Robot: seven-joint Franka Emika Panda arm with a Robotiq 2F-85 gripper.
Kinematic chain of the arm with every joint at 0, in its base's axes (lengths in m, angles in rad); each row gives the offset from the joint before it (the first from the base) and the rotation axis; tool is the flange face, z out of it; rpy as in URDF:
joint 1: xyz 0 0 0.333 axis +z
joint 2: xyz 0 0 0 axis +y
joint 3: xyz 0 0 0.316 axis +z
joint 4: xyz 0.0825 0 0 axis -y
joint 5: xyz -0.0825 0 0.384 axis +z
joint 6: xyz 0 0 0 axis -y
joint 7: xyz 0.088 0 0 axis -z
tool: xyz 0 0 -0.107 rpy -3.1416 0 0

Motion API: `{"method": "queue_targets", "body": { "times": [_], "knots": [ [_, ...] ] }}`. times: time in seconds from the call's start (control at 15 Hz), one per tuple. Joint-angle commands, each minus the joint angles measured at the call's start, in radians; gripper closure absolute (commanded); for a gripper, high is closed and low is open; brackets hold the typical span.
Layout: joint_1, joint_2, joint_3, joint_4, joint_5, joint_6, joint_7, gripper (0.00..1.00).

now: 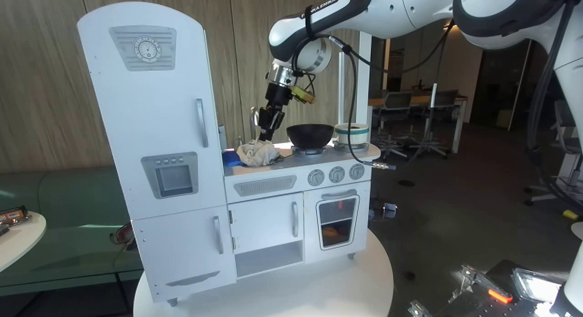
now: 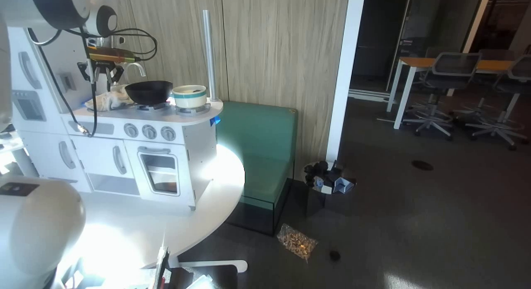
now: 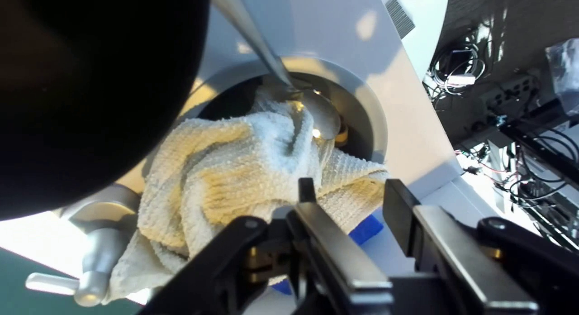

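Note:
My gripper [image 3: 350, 186] stands open in the wrist view, its two fingers apart with a gap between them. Below lies a crumpled cream towel [image 3: 235, 170], partly over the rim of the round toy sink [image 3: 379, 120]. One fingertip overlaps the towel in that view; whether it touches the cloth I cannot tell. A metal spoon [image 3: 321, 113] rests with its bowl in the sink beside the towel. In an exterior view the gripper [image 1: 266, 135] points down at the top of the towel [image 1: 257, 153], very close to it. The same towel [image 2: 108, 100] shows left of the pan in an exterior view.
A black pan [image 1: 310, 135] sits on a burner beside the towel and looms large at the wrist view's left. Past it stands a white pot [image 1: 353, 135] with a teal band. A metal faucet [image 2: 137, 67] rises behind; the tall toy fridge [image 1: 155, 112] flanks the counter.

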Motion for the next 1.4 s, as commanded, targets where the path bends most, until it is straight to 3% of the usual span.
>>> {"method": "queue_targets", "body": {
  "times": [0.0,0.2,0.4,1.33],
  "knots": [
    [0.000,-0.029,0.024,0.021,0.023,-0.053,0.016,0.24],
    [0.005,-0.095,0.019,-0.003,0.010,-0.124,0.058,0.01],
    [0.001,-0.172,0.002,-0.037,0.013,-0.159,0.118,0.00],
    [-0.007,-0.474,-0.084,-0.328,-0.009,-0.064,0.328,0.00]
  ]
}}
